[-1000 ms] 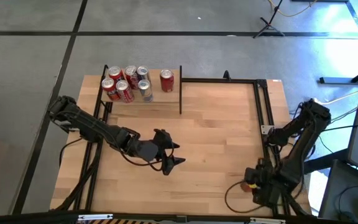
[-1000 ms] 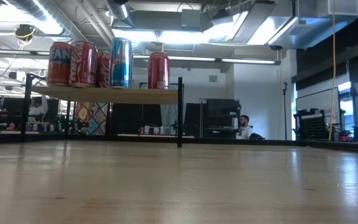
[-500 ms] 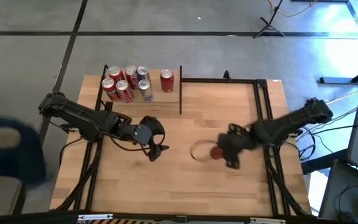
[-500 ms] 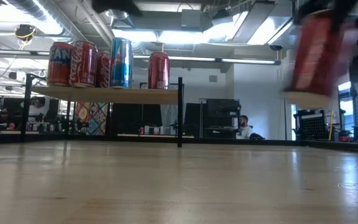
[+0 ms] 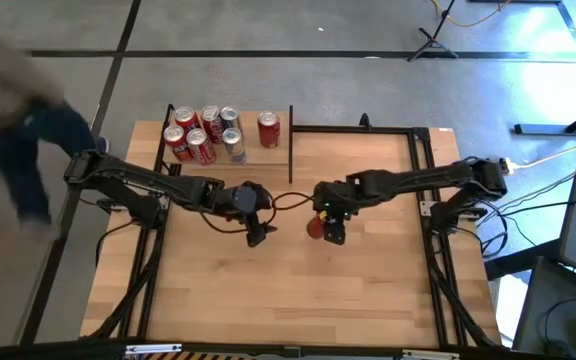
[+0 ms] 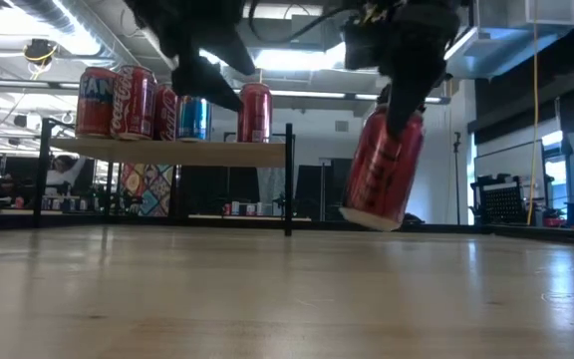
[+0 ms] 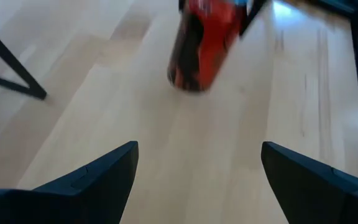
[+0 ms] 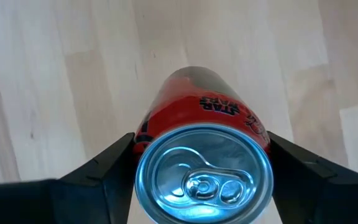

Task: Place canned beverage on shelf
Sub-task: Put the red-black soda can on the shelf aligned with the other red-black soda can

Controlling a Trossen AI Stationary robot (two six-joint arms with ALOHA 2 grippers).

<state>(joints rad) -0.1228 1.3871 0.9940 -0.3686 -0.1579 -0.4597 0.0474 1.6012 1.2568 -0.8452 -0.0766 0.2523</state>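
Note:
A red canned beverage [image 6: 382,170] hangs tilted above the middle of the table, with my right gripper [image 8: 204,168] shut on it. In the high view the can [image 5: 314,227] shows just beside that gripper [image 5: 328,222]. My left gripper [image 5: 258,232] stands open a little to the can's left, facing it, with nothing between its fingers [image 7: 107,171]. The can [image 7: 202,46] is blurred in the left wrist view. The shelf [image 5: 258,160] stands at the far left of the table and carries several upright cans [image 5: 203,135]. My right gripper pinches the can's round side near its top end [image 8: 151,134] between its two fingers [image 8: 107,165]. The fingers come from above, slanting down. The can hangs below them, tilted, with its bottom [image 6: 369,217] clear of the table.
Black frame rails [image 5: 353,128] run along the table's far and right edges, and a black post [image 6: 288,179] stands at the shelf's right end. A person [image 5: 18,110] is beside the table's far left corner. Bare wood lies toward the near edge [image 5: 288,300].
My right gripper has swung from the table's near right corner toward the middle, carrying the red can clear of the table. My left gripper has moved a little toward the far edge. A person has come in at the left.

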